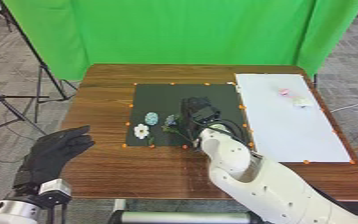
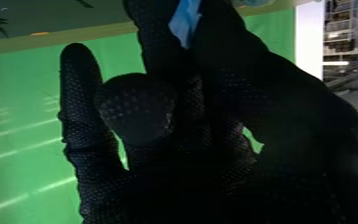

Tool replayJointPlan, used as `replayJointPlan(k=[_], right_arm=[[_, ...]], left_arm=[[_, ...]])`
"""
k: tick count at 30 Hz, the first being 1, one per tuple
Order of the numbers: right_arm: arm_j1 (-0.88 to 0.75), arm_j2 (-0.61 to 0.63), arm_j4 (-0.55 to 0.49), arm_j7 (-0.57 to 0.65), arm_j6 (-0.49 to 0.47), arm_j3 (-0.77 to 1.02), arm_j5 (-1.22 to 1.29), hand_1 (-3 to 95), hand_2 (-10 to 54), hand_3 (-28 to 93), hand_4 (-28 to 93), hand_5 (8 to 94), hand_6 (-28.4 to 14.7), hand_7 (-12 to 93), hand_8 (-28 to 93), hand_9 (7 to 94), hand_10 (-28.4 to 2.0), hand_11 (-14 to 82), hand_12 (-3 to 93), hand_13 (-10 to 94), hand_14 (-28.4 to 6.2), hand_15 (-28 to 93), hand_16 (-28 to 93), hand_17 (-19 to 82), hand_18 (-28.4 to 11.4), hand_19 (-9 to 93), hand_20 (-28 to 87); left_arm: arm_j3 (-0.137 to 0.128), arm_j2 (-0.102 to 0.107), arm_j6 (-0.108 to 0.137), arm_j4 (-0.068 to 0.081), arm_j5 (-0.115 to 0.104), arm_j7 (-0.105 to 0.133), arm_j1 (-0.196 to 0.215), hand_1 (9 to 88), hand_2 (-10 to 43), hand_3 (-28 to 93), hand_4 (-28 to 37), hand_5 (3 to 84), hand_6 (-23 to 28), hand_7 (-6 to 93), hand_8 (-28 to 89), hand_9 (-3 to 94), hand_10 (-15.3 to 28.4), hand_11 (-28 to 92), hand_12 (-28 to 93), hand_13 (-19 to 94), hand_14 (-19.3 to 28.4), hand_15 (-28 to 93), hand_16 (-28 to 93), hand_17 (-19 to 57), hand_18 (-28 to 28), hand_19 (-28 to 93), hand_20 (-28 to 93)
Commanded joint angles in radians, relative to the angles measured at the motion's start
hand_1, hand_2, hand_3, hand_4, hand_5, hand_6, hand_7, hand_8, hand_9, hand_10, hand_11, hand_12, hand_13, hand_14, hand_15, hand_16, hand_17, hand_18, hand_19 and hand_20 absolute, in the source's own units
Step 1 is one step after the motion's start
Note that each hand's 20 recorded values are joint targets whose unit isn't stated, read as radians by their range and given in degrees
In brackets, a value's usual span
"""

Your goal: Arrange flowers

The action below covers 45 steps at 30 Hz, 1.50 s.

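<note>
My right hand (image 1: 198, 109) is over the black mat (image 1: 165, 95). In the right wrist view, one finger of the right hand (image 2: 135, 107) is curled, and a light blue flower piece (image 2: 185, 22) is pinched between the thumb and another finger. Left of the hand in the head view lie a blue flower with green leaves (image 1: 170, 120), a pale blue speckled oval bloom (image 1: 151, 118) and a white flower (image 1: 141, 131). My left hand (image 1: 55, 148) is at the table's left edge, its fingers loosely extended.
A white board (image 1: 286, 132) covers the table's right side, with a pink flower (image 1: 284, 92) and a whitish flower (image 1: 302, 102) near its far end. Orange dots line the mat. Behind the brown table (image 1: 113, 177) hangs a green curtain; tripod legs stand at the left.
</note>
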Motion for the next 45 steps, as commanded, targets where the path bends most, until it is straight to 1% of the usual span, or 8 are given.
replayJointPlan(k=[1, 9, 12, 21, 24, 33, 37, 45], right_arm=[[-0.019, -0.022, -0.021, 0.026, -0.051, 0.023, 0.018, 49.2, -9.5, 78, -28, 74.8, -2.4, 23, 0, 85.7, -8.8, 15.4, 32.7, 78, -6.4, 73, 21, 26, -19.9, 85, 1], [-0.040, -0.008, -0.073, 0.034, -0.098, 0.024, 0.040, 38.7, -9.2, 83, -28, 72.4, -3.3, 19, -2, 80.5, -14.0, 29.3, 19.3, 76, -8.5, 75, 20, 25, -22.4, 86, 1], [-0.025, -0.009, -0.069, 0.048, -0.101, 0.014, 0.033, 35.2, -6.6, 83, -26, 71.6, -4.1, 18, -11, 80.1, -14.6, 29.8, 18.4, 76, -9.6, 75, 20, 24, -23.4, 86, 2], [-0.003, 0.010, -0.067, 0.063, -0.083, -0.011, -0.031, 29.7, -4.0, 81, -25, 65.3, -7.9, 15, -11, 71.2, -20.5, 28.8, 17.6, 68, -15.7, 76, 20, 20, -27.5, 85, 1], [0.002, 0.016, -0.075, 0.077, -0.088, -0.013, -0.028, 28.6, -3.3, 81, -25, 64.2, -9.0, 15, -11, 68.1, -22.3, 28.1, 17.2, 65, -17.3, 77, 19, 20, -28.1, 85, 1], [0.029, 0.066, -0.111, 0.063, -0.035, -0.004, -0.025, 25.0, -0.8, 80, -24, 62.0, -11.2, 13, -10, 62.6, -25.0, 26.3, 16.6, 62, -19.3, 78, 17, 21, -28.4, 86, 0], [0.036, 0.133, -0.121, 0.000, -0.050, 0.072, 0.045, 24.4, -0.1, 81, -23, 59.8, -11.6, 13, -10, 59.3, -25.1, 25.7, 16.5, 60, -19.4, 78, 17, 21, -28.4, 86, -2], [0.061, 0.293, -0.039, -0.032, -0.110, 0.228, 0.134, 24.5, 2.0, 85, -24, 53.5, -10.0, 15, -10, 53.0, -22.9, 23.9, 16.1, 56, -16.4, 79, 15, 19, -24.7, 83, -1]], left_arm=[[0.002, 0.011, 0.004, -0.003, -0.002, 0.011, 0.023, 30.2, 3.9, 79, -15.4, 53.6, 16.3, 14.7, -9, 44.3, 22.9, 43, 11, 30, 27.5, 64, -14, -9.3, 20.8, 60, 14], [-0.008, 0.016, 0.013, -0.007, -0.006, 0.026, 0.045, 30.1, 4.0, 79, -15.3, 53.6, 16.3, 14.8, -9, 44.4, 23.0, 43, 11, 30, 27.5, 64, -14, -9.3, 20.8, 60, 14], [0.001, 0.059, 0.035, -0.006, -0.031, 0.053, 0.056, 30.2, 4.0, 79, -15.3, 53.6, 16.3, 14.8, -9, 44.4, 23.0, 43, 11, 30, 27.5, 64, -14, -9.3, 20.8, 60, 14], [0.009, 0.054, 0.024, -0.003, -0.022, 0.041, 0.043, 30.2, 4.1, 79, -15.2, 53.6, 16.2, 14.7, -9, 44.4, 22.8, 43, 11, 30, 27.5, 64, -14, -9.3, 20.8, 60, 14], [0.008, 0.078, 0.042, -0.005, -0.042, 0.068, 0.063, 30.2, 4.1, 79, -15.1, 53.6, 16.3, 14.7, -9, 44.4, 22.9, 43, 11, 30, 27.5, 64, -14, -9.3, 20.8, 60, 14], [0.010, 0.084, 0.051, -0.011, -0.048, 0.082, 0.081, 30.1, 4.2, 79, -15.2, 53.6, 16.2, 14.8, -9, 44.4, 22.8, 43, 11, 30, 27.5, 64, -14, -9.3, 20.8, 60, 14], [0.010, 0.103, 0.066, -0.015, -0.060, 0.102, 0.092, 30.1, 4.2, 79, -15.2, 53.6, 16.3, 14.8, -9, 44.3, 22.8, 43, 11, 30, 27.5, 64, -14, -9.4, 20.9, 60, 14], [0.019, 0.083, 0.056, -0.014, -0.043, 0.089, 0.076, 30.0, 4.1, 79, -15.3, 53.5, 16.2, 14.8, -9, 44.3, 22.9, 43, 11, 30, 27.5, 64, -14, -9.3, 20.8, 60, 14]])
